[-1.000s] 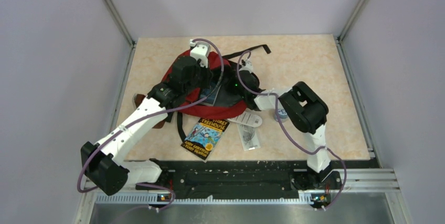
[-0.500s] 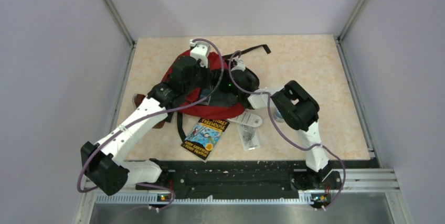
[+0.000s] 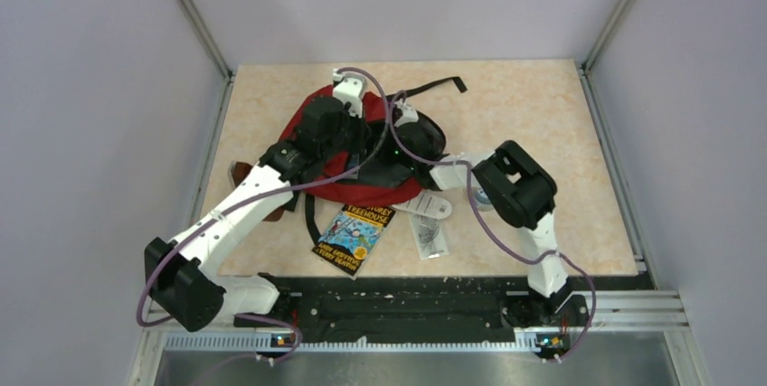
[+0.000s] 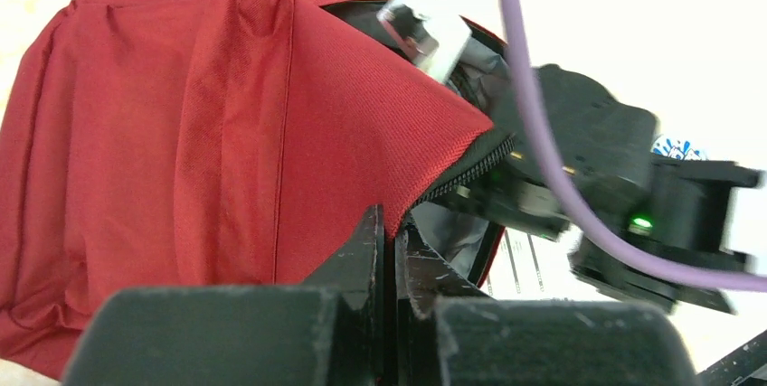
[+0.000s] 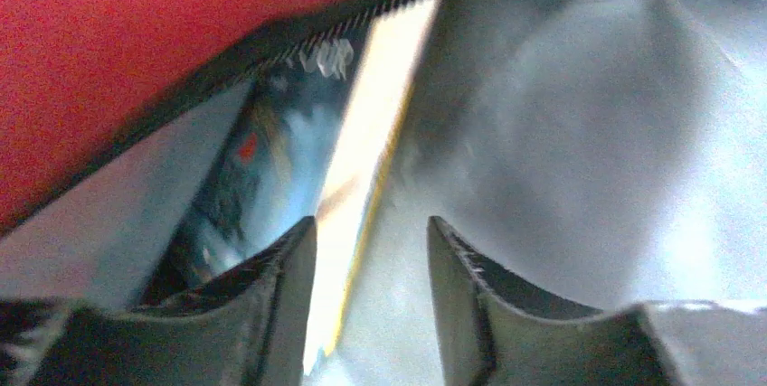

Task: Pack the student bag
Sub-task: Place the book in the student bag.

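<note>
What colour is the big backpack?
The backpack is red, with a black zipper along its opening. The left wrist view shows it best.

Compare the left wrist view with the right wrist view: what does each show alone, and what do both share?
Left wrist only: the left gripper pinching the student bag at its flap, and the right arm at the opening. Right wrist only: the right gripper, jaws apart, by a book against grey lining. Both: red fabric and the black zipper.
</note>
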### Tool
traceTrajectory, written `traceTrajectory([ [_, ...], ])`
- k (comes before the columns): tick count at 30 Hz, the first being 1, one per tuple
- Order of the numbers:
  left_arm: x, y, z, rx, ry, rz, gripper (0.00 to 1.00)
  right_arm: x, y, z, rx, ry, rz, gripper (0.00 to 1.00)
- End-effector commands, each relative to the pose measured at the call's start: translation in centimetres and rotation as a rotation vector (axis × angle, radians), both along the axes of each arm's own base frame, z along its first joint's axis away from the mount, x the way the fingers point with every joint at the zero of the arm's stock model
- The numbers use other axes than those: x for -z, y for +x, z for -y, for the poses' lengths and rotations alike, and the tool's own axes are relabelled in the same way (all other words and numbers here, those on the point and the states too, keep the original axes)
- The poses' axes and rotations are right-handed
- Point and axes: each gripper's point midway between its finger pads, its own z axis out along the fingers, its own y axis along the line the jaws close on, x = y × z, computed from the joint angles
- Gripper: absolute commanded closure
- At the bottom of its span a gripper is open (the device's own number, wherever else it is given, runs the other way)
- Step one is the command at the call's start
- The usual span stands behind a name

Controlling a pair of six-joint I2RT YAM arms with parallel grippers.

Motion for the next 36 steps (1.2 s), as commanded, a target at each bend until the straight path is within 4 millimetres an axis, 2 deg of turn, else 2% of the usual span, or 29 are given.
traceTrajectory([
  [1, -0.3, 0.6, 1.6, 0.038, -0.048, 0.016, 0.96, -4.3, -3.5, 2.9, -0.034, -0.074, 0.115, 0.48],
  [2, 0.2, 0.7, 1.8, 0.043, -0.037, 0.009, 0.85, -4.7, -4.1, 4.1, -0.023, -0.101, 0.130, 0.43],
  [5, 1.1, 0.8, 2.1, 0.062, 0.006, 0.005, 0.37, -5.3, -6.7, 7.5, -0.006, -0.159, 0.138, 0.28],
  [6, 1.1, 0.9, 2.1, 0.063, 0.013, 0.005, 0.28, -6.3, -7.6, 8.6, -0.001, -0.160, 0.149, 0.23],
  [8, 0.7, 0.8, 2.0, 0.054, 0.026, 0.001, 0.17, -6.4, -9.5, 10.3, -0.003, -0.172, 0.141, 0.18],
  [10, 0.0, 0.3, 1.8, 0.041, 0.031, -0.008, 0.12, -6.1, -11.5, 11.7, -0.020, -0.179, 0.120, 0.17],
  [13, -0.7, -1.5, 1.1, 0.007, -0.039, -0.055, 0.08, -5.2, -14.3, 13.3, -0.055, -0.180, 0.080, 0.16],
  [17, 1.7, -5.1, -0.8, -0.066, -0.159, -0.145, 0.07, -4.7, -17.3, 14.5, -0.089, -0.160, 0.041, 0.16],
  [19, 3.9, -7.0, -2.3, -0.112, -0.207, -0.174, 0.07, -4.8, -18.5, 14.6, -0.110, -0.140, 0.040, 0.16],
  [23, 8.7, -9.9, -5.0, -0.231, -0.330, -0.213, 0.05, -4.1, -20.1, 13.8, -0.129, -0.139, 0.027, 0.16],
  [26, 11.6, -11.1, -5.9, -0.265, -0.359, -0.249, 0.05, -3.5, -21.2, 12.3, -0.155, -0.099, 0.002, 0.17],
  [32, 15.8, -11.2, -8.1, -0.365, -0.244, -0.282, 0.03, -2.6, -21.7, 8.2, -0.187, -0.081, -0.006, 0.19],
  [36, 17.4, -10.7, -8.8, -0.386, -0.215, -0.277, 0.02, -1.0, -20.7, 7.2, -0.155, -0.089, -0.032, 0.25],
])
